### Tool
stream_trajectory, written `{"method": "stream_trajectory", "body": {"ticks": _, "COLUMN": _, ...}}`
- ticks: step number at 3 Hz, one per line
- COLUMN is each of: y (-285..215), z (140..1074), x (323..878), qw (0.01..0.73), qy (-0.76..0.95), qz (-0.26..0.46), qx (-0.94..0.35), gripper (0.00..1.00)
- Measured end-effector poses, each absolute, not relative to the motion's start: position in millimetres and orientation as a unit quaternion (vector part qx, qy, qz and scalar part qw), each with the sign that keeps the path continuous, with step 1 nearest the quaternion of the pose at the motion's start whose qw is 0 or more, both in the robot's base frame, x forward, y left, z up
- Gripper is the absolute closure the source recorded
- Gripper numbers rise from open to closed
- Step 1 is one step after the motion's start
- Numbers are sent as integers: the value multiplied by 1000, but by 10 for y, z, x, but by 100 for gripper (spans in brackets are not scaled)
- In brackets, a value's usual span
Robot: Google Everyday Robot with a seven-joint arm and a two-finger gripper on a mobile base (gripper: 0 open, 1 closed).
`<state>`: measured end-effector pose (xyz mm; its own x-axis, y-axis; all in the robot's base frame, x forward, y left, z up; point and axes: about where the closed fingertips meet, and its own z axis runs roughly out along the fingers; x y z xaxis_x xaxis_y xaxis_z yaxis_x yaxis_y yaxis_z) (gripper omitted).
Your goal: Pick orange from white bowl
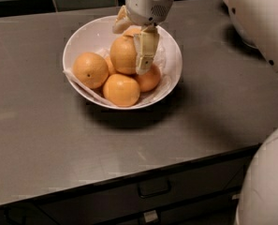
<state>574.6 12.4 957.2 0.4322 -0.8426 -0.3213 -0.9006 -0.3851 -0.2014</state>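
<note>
The gripper [130,48], upper middle of the frame, is open at the orange [122,56] inside the white bowl [84,35]; the round fruit shows no long axis.

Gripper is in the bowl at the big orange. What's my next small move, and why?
Probably closing the fingers on the orange. The gripper looks open at the orange, one finger against its right side; it rests on neighbouring oranges inside the white bowl, so once it is gripped, rising vertically should clear them and the rim.
</note>
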Motion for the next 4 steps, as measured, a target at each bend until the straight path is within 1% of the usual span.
{"method": "stream_trajectory", "body": {"ticks": 4, "y": 188, "z": 9463, "x": 5767, "qw": 164, "qy": 523, "qz": 98, "qx": -831, "gripper": 24}}
